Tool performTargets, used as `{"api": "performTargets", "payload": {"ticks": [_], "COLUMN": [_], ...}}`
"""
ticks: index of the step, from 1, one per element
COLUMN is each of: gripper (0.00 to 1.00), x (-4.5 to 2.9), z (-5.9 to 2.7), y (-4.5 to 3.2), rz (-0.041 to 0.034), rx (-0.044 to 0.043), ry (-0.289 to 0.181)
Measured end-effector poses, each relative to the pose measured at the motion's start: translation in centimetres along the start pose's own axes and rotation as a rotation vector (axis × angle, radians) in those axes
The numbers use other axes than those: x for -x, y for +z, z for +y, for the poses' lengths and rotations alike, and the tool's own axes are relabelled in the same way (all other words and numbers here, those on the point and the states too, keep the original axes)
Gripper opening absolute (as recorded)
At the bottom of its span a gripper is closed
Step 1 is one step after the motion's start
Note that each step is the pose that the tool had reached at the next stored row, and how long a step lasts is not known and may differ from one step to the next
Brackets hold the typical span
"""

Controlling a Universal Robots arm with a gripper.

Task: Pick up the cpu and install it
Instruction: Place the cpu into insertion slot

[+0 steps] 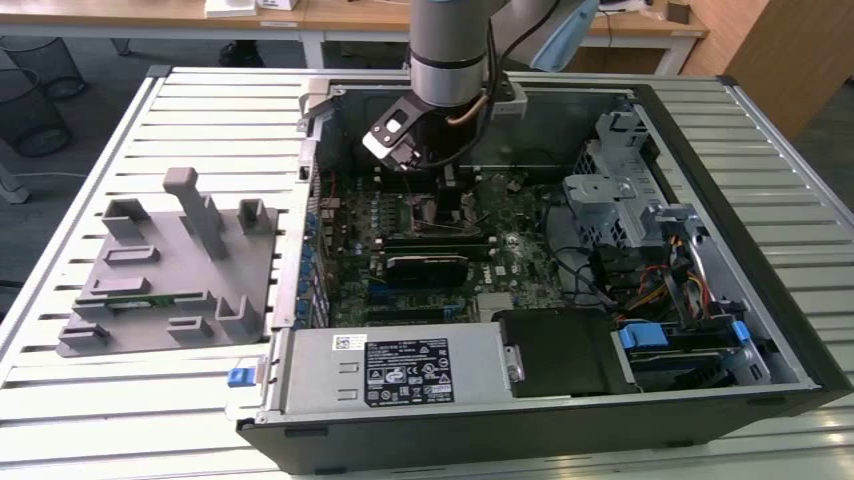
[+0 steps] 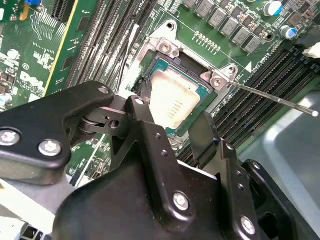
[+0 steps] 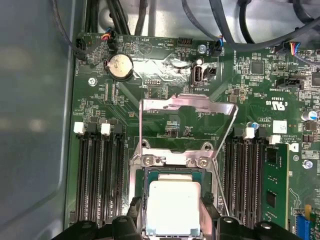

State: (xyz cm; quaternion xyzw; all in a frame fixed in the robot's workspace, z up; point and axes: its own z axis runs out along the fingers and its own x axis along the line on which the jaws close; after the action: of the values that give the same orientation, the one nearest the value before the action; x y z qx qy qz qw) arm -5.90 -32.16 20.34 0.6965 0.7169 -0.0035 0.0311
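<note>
Exterior view's left: grey moulded plastic tray (image 1: 147, 290) on slatted table (image 1: 120, 400). Upper centre: black two-fingered hand (image 1: 430, 185) low over green motherboard (image 1: 400, 270). First wrist view: silvery square cpu (image 3: 172, 205) lies in socket (image 3: 172, 161), directly between spread fingers (image 3: 210, 215), no contact visible.

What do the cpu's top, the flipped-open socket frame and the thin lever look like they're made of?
The cpu: pale silvery top with a dull sheen, so probably satin-finished metal. The socket frame: bright, reflective bare metal, likely stamped steel, though the alloy can't be told. The lever: a thin glossy rod, apparently polished metal wire.
</note>
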Motion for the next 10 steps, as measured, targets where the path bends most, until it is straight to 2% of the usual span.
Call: {"api": "performTargets", "payload": {"ticks": [3,7,9,10], "gripper": [0.57,0.56,0.43,0.43], "x": [0.01,0.05,0.07,0.07], "z": [0.01,0.04,0.07,0.08], "y": [-0.28,-1.05,-1.31,-1.49], "rz": [0.0,-0.0001,-0.0001,-0.0003], "rx": [0.0,-0.0007,-0.0011,-0.0016], "ry": [0.0,0.0,0.0,0.0]}}
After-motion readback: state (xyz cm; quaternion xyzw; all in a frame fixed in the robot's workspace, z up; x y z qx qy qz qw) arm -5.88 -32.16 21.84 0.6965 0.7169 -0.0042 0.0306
